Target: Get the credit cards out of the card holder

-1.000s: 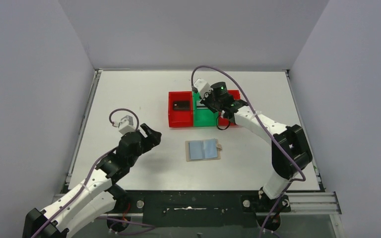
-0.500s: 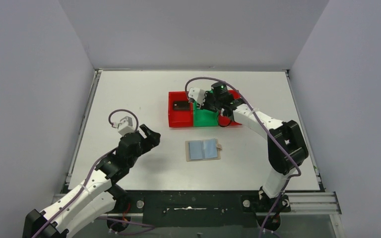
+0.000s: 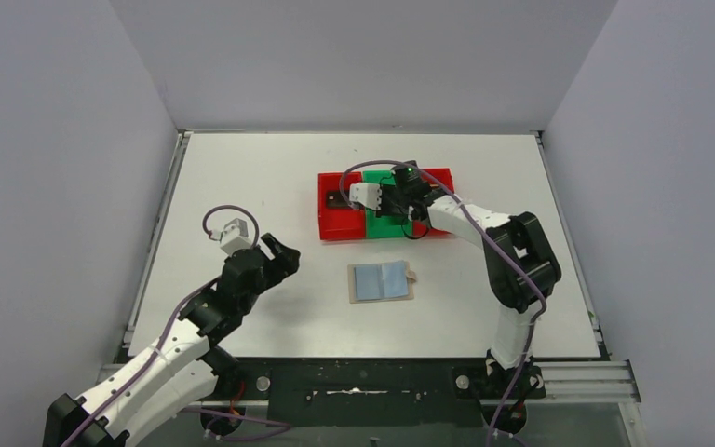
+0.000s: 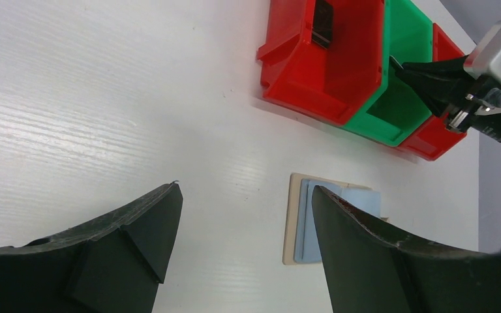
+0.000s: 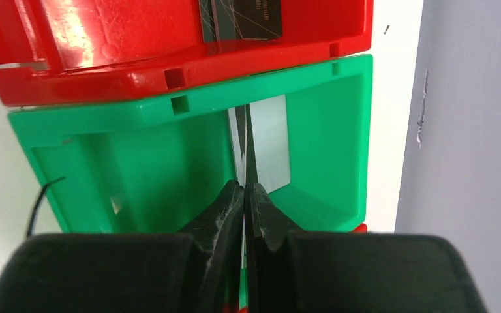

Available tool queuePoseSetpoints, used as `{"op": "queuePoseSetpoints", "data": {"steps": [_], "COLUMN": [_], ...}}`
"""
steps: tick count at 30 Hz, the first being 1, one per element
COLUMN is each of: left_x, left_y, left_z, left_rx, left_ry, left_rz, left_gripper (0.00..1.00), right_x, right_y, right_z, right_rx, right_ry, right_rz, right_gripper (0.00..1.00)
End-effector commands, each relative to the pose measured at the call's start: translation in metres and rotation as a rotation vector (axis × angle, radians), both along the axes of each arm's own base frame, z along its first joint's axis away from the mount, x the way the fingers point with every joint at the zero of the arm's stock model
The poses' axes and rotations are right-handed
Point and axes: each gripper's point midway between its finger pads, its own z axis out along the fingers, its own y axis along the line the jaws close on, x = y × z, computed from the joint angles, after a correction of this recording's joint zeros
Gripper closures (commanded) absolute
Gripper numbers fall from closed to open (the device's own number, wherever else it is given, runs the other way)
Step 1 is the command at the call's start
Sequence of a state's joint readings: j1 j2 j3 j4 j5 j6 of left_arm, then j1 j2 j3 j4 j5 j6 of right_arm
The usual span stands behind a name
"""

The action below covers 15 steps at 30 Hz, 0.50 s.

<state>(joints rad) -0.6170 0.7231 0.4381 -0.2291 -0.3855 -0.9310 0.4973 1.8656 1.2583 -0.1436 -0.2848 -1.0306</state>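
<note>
The beige card holder (image 3: pixel 382 280) lies open on the table with its light blue lining up; it also shows in the left wrist view (image 4: pixel 329 218). My right gripper (image 3: pixel 387 199) is over the green bin (image 3: pixel 386 224), shut on a thin card (image 5: pixel 246 140) seen edge-on, which reaches down into the bin (image 5: pixel 137 169). A silver-grey card face (image 5: pixel 271 140) shows just behind that edge; I cannot tell if it is the same card. A dark card (image 3: pixel 340 197) lies in the left red bin (image 3: pixel 340 229). My left gripper (image 3: pixel 279 253) is open and empty, left of the holder.
A second red bin (image 3: pixel 439 177) stands to the right of the green one, mostly hidden by my right arm. The three bins stand in a row at the middle back of the white table. Grey walls close in the back and sides.
My right gripper has moved down over the green bin, its wrist turned. The left arm and the card holder have not moved.
</note>
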Motion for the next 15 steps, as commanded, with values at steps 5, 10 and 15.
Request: {"op": "queuePoseSetpoints", "data": {"steps": [5,10,15], "left_x": [0.005,0.003,0.003], "left_y": [0.003,0.006,0.007], "left_z": [0.015,0.015,0.016], "left_rx": [-0.001,0.001,-0.003], "left_ry": [-0.042,-0.038,-0.045], "left_rz": [0.012,0.018,0.025], "left_gripper": [0.27,0.27,0.27], "right_x": [0.038,0.047,0.05], "right_y": [0.0,0.001,0.006], "right_z": [0.014,0.016,0.015], "right_rx": [-0.031,-0.045,-0.056], "right_ry": [-0.173,-0.209,-0.208], "right_rz": [-0.009,-0.008,0.018], "right_gripper": [1.0,1.0,1.0]}}
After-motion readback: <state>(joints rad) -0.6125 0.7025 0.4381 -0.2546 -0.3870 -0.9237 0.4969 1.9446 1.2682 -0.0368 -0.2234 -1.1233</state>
